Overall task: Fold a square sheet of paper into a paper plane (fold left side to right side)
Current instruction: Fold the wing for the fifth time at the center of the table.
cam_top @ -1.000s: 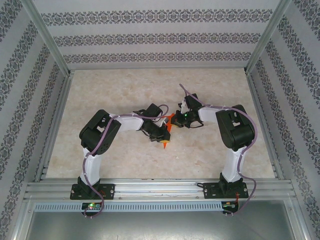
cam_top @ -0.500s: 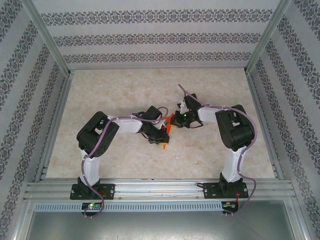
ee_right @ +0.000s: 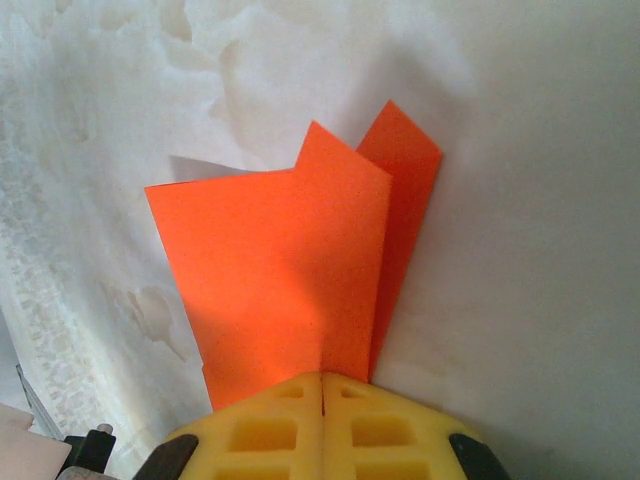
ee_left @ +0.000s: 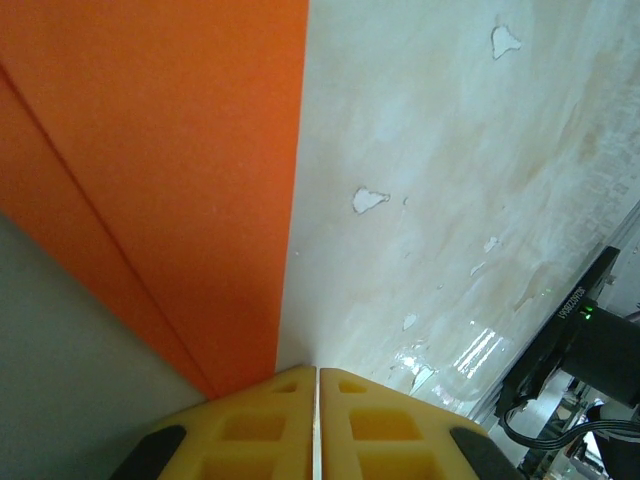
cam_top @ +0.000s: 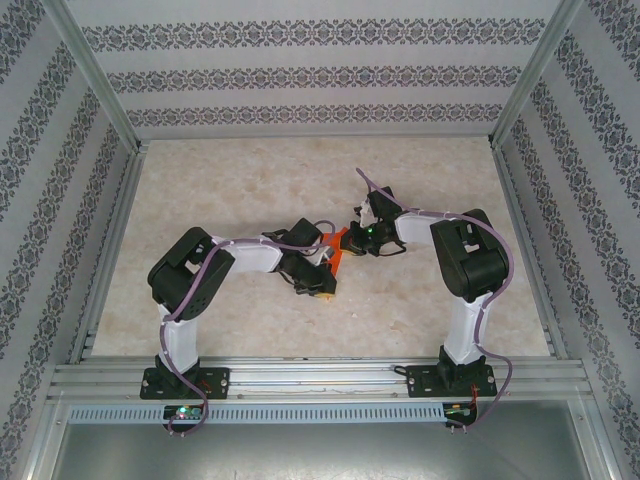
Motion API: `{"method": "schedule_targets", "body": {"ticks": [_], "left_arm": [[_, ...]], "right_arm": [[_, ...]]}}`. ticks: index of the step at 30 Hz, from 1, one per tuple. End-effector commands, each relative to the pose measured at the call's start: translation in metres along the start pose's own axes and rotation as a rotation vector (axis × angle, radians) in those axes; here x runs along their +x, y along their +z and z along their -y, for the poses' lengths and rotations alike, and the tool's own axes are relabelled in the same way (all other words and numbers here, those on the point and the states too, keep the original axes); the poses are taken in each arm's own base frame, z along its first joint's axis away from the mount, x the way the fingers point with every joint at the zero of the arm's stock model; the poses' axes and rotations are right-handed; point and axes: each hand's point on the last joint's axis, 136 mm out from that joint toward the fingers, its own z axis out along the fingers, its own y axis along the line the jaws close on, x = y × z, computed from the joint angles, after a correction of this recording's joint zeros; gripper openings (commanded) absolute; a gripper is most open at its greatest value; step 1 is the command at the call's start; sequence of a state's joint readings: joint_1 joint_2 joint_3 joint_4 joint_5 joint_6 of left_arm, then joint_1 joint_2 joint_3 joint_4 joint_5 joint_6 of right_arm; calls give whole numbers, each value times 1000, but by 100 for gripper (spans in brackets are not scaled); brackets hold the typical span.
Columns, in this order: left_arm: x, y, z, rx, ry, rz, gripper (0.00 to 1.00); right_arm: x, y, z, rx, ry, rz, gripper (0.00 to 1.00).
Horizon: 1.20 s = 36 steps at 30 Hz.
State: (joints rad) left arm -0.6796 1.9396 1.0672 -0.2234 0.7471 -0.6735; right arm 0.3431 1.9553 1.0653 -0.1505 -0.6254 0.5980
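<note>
From above, the orange paper [cam_top: 339, 250] is at the middle of the table [cam_top: 220, 190], with the left gripper [cam_top: 325, 290], slightly open and empty, at its 7 o'clock. The right wrist view adds layered folds pinched in the right gripper [ee_right: 322, 385].

Overhead camera looks down from behind; both wrist cameras share the orange paper [ee_right: 290, 270] up close

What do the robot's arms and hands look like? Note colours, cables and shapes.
The left arm and right arm have white links, black joints and trailing purple cables. The left hand and right hand have yellow fingers with square recesses.
</note>
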Motion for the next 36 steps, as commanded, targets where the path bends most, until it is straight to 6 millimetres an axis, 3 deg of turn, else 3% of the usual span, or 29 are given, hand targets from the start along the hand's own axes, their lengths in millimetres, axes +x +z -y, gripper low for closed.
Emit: {"method": "schedule_targets", "body": {"ticks": [1, 12, 15, 24, 29, 36], "left_arm": [[39, 7, -25, -91, -98, -109, 11], [31, -7, -10, -75, -33, -46, 12], [23, -16, -1, -80, 10, 1, 17], [-3, -48, 25, -80, 131, 160, 20], [-17, -74, 32, -118, 186, 289, 26], [-32, -98, 24, -189, 216, 419, 35]], "right_arm": [[38, 17, 69, 246, 104, -100, 0], [34, 17, 61, 224, 97, -96, 0], [31, 16, 57, 219, 95, -89, 0], [20, 10, 44, 200, 70, -61, 0], [12, 2, 32, 189, 37, -27, 7], [2, -12, 16, 181, -10, 18, 16]]}}
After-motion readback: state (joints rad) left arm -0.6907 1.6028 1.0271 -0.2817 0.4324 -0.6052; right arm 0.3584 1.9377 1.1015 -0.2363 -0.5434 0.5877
